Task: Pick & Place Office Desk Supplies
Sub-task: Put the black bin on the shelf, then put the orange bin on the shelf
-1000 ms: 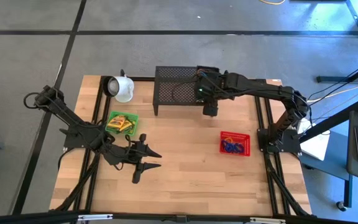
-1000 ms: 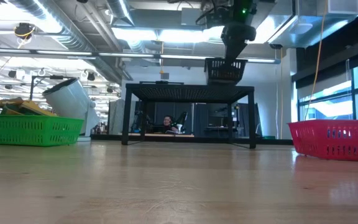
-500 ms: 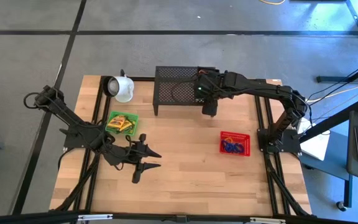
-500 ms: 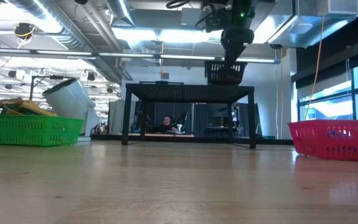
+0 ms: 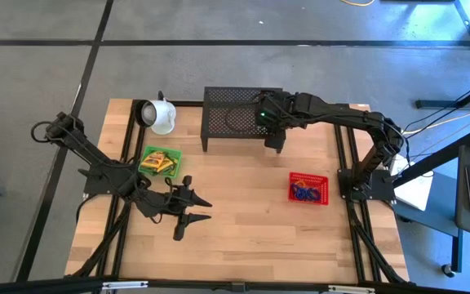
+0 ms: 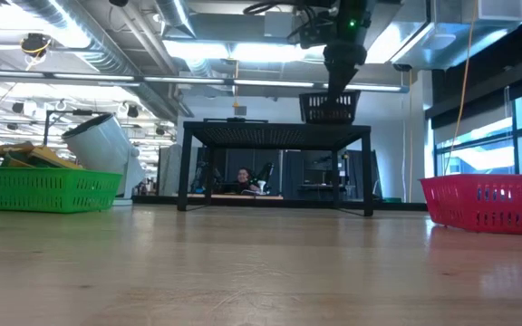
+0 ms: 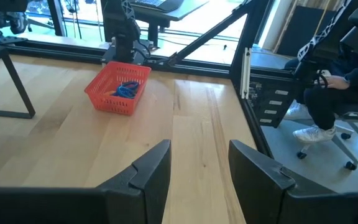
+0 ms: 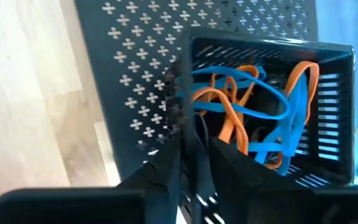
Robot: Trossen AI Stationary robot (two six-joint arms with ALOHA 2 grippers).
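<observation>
**Basket of bands on the rack, right tool letting go of its wall**

The right tool [image 8: 199, 134] is narrow, opening around one side wall of a small black basket [image 8: 328, 81] holding blue and orange rubber bands [image 8: 253, 106]. One finger is inside the wall and one outside, so the basket lies directly ahead of the tool, its open mouth facing the wrist camera. In the low view the basket [image 6: 331, 107] appears to sit on the right end of the rack [image 6: 275, 134], with the tool coming down onto it from above. Whether its floor bears fully on the rack I cannot tell.

My read is that the next move turns on that release at the wall: the tool must spread and lift straight up, or it will drag the basket along the top.

The left tool [image 5: 202, 208] waits partly open, raised over the bench [image 5: 243, 245], well apart from the rack and facing the red tray [image 7: 118, 87].
</observation>
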